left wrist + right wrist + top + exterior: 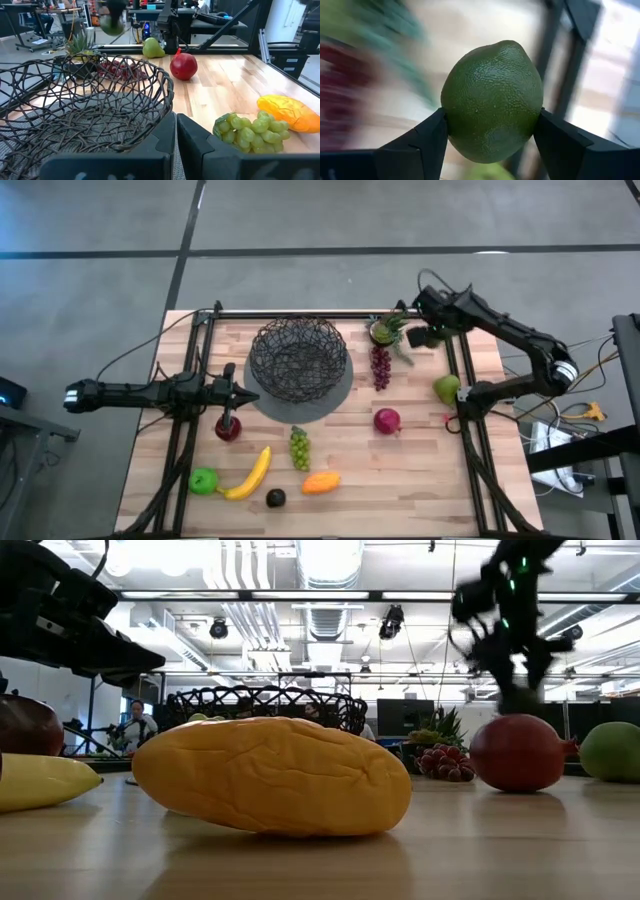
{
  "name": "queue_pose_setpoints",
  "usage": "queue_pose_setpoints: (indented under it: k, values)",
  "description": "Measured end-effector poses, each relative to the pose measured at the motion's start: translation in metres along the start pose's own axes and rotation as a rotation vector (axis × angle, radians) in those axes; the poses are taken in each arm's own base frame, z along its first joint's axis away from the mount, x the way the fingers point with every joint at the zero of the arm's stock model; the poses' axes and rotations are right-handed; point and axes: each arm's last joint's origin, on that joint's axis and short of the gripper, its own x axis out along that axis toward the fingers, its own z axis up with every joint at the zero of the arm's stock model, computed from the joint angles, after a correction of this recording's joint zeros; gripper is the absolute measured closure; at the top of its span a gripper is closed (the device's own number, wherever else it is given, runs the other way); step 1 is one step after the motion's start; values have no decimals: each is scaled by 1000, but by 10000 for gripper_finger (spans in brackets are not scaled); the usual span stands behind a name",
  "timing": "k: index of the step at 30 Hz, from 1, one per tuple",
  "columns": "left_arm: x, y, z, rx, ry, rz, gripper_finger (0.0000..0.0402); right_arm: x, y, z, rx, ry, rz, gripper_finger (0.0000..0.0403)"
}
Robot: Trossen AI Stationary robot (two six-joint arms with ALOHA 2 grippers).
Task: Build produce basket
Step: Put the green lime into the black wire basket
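Observation:
The dark wire-mesh basket [300, 360] stands on a flat grey disc at the table's middle. My left gripper [245, 393] is shut and hovers at the basket's left near rim [100, 100]. My right gripper [430, 335] is over the far right part of the table, beside the potted plant [386, 330]. It is shut on a green bumpy round fruit [492, 100], which the left wrist view shows blurred in the air [112, 22]. Purple grapes [380, 367], pear [447, 388], red apple [387, 420], green grapes [299, 448], banana [250, 473] and orange fruit [320, 482] lie on the table. My right gripper pinches the green round fruit between its two fingers [427, 137], one on each of its opposite sides [451, 117] at about its widest part. The fruit is lifted clear of the table, with its small pointed end away from the gripper.
A dark red apple [228, 428] lies just near of my left gripper. A green apple [203, 481] and a dark avocado [275, 498] lie at the near edge. Black frame rails run along both sides of the table. Bare wood shows between the basket and the near fruits.

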Motion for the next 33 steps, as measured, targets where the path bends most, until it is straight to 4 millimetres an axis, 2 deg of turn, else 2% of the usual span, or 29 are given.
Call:
queue_pose_setpoints:
  k: [3, 6, 9, 11, 16, 21, 27, 30, 33]
  values:
    - [0, 0, 0, 0, 0, 0, 400, -29, 23, 12, -8, -127, 232, 164]
    - [0, 0, 0, 0, 0, 0, 400, -50, 60, 22, -75, -272, 458, 164]
    - [0, 0, 0, 0, 1, 0, 400, -59, 106, 26, -152, -370, 599, 164]
    - [0, 0, 0, 0, 1, 0, 400, -58, 138, 27, -202, -400, 662, 164]
    - [0, 0, 0, -1, 0, 0, 400, -38, 212, 35, -300, -394, 711, 164]
    - [0, 0, 0, 0, 0, 0, 400, 4, 265, 55, -341, -344, 653, 164]
    - [0, 0, 0, -1, -1, 0, 400, 53, 297, 79, -331, -270, 524, 155]
    - [0, 0, 0, -1, 0, 0, 400, 66, 306, 90, -338, -254, 475, 152]
    - [0, 0, 0, -2, 0, 0, 400, 70, 314, 98, -351, -247, 460, 143]
